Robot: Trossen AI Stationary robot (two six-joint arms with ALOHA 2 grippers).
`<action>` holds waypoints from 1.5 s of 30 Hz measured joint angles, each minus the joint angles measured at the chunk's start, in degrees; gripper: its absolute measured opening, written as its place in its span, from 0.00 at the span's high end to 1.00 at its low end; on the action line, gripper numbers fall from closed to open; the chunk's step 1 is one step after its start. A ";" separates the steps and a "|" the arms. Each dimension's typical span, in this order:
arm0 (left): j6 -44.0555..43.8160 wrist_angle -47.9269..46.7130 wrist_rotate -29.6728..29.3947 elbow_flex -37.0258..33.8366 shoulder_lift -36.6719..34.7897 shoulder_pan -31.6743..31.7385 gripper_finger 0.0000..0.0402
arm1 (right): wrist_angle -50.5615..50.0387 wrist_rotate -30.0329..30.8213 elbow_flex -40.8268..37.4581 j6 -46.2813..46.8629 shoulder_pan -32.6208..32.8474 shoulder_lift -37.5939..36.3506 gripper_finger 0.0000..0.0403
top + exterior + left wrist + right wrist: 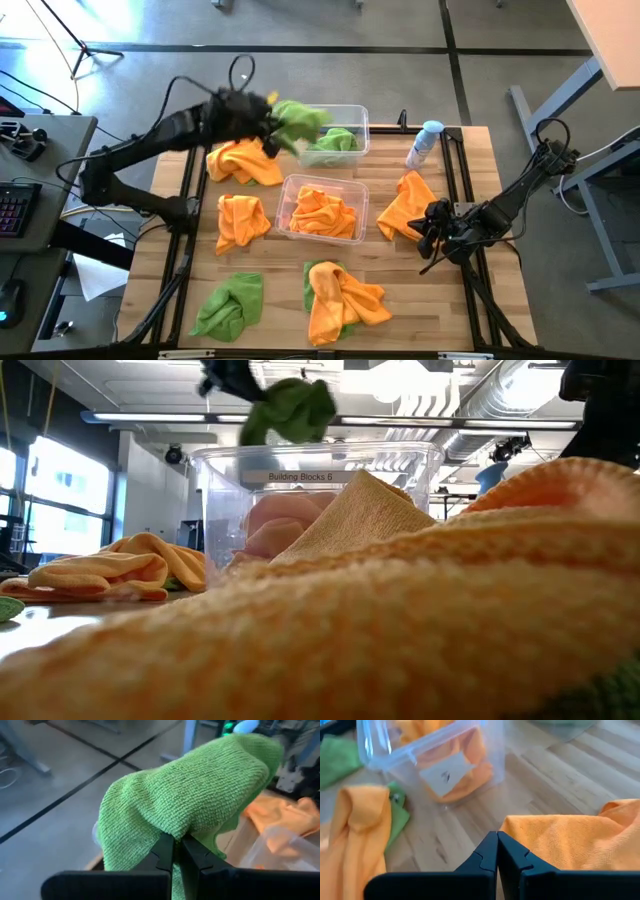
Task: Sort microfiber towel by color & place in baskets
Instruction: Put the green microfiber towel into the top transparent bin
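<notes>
Left pincer (176, 851) is pinching lime green microfiber towel (200, 795) draping over it; right pincer (497, 851) is resting pressed together, orange cloth (570, 840) just beside.

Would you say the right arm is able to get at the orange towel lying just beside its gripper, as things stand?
Probably yes. The right gripper, shut and empty, sits right at the edge of that orange towel, with a spray bottle, a rail and a basket close around it. Nothing lies on the towel, and the left gripper is busy far off, holding a green towel.
</notes>
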 joint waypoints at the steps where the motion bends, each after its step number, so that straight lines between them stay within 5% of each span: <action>1: 1.32 1.20 2.65 0.70 1.54 1.82 1.00 | 0.00 0.78 0.02 1.03 0.00 0.00 1.00; 12: 13.12 1.76 9.55 21.13 25.41 7.05 1.00 | -2.64 6.68 0.02 8.07 -0.02 0.00 1.00; 18: 7.97 -2.14 10.44 30.48 34.35 7.01 1.00 | -2.81 6.93 0.02 8.51 0.00 0.00 1.00; 33: -24.09 -2.81 9.71 31.66 44.94 6.67 1.00 | -3.47 6.24 0.02 11.33 -3.75 0.07 1.00; 45: -33.14 -13.68 11.21 31.66 50.56 8.60 1.00 | -3.48 6.08 0.02 11.31 -4.13 0.07 1.00</action>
